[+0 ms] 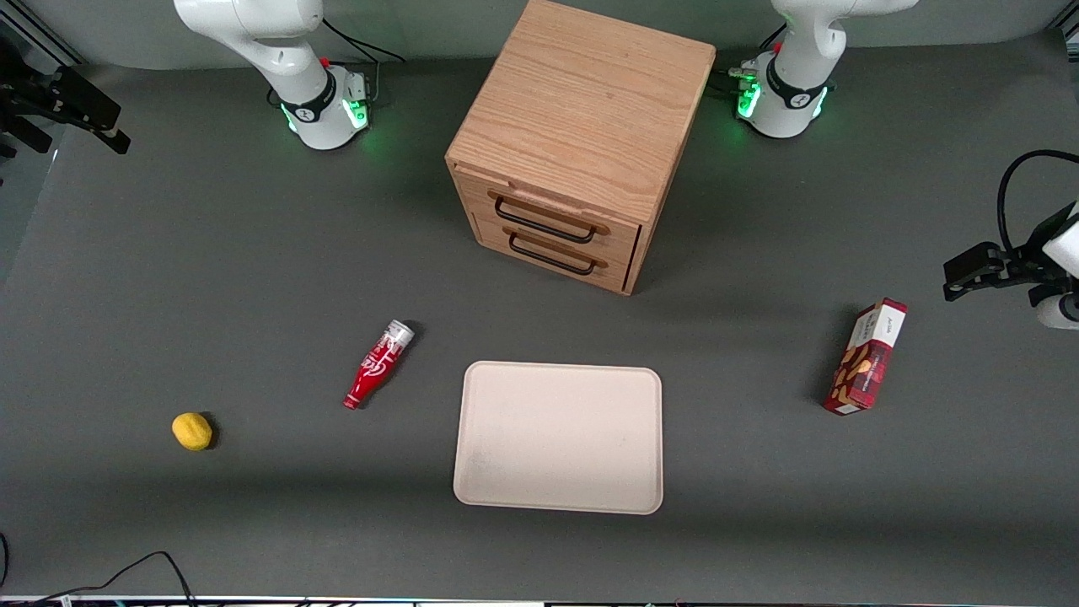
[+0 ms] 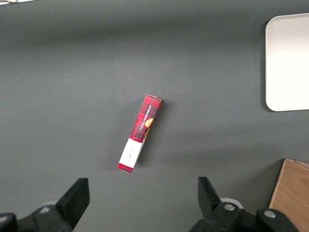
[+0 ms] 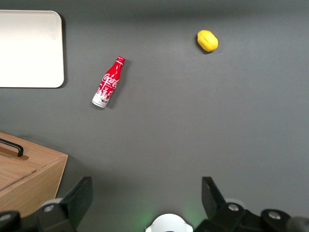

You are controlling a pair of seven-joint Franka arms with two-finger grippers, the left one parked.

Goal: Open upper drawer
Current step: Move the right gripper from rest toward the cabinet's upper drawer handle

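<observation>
High over the tabletop (image 1: 253, 270) near the working arm's end, the pincer (image 3: 145, 203) hangs spread and empty — well apart from the closed upper drawer (image 1: 548, 211), whose thin handle (image 1: 544, 223) sits just above the lower drawer's (image 1: 552, 257) at six o'clock — so it may hook the wrong one.

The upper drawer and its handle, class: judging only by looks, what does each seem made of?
The upper drawer looks like light oak or an oak veneer: visible grain, matt finish. Its handle looks like thin black wire, probably coated metal. Both drawers look shut. The gripper hangs open above bare table toward the working arm's end, touching nothing.
</observation>
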